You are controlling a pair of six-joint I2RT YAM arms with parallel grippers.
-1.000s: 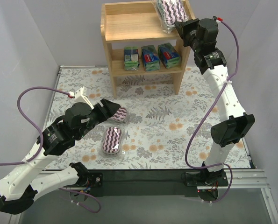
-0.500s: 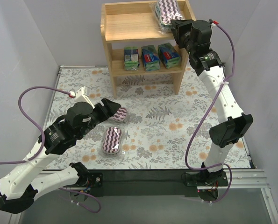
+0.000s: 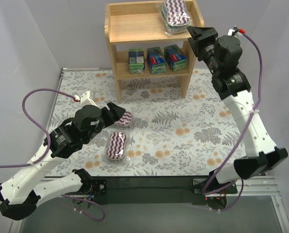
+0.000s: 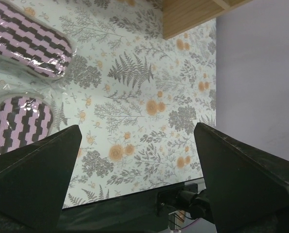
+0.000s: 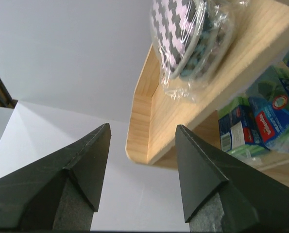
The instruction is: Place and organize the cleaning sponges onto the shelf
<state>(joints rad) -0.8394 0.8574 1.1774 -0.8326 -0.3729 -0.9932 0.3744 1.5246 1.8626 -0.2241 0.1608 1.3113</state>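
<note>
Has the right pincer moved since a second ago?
Yes. The right pincer has drawn back toward the right of the top view, off the upper tier of the shelf, leaving the wrapped sponge there.

**Right wrist cam: looking across at the shelf from the side**

So this view is tilted pretty hard. The right gripper [image 5: 142, 127] has both dark fingers [image 5: 76, 170] spread apart at the bottom, with nothing between them. Past them is the wooden shelf [image 5: 149, 116], end panel facing the camera. A purple-and-white wrapped sponge [image 5: 178, 29] sits on the top tier, its clear plastic crinkling at the rim. Green-blue-red boxy packs [image 5: 261, 121] sit on the lower tier. Plain grey wall [image 5: 61, 48] behind.
</note>
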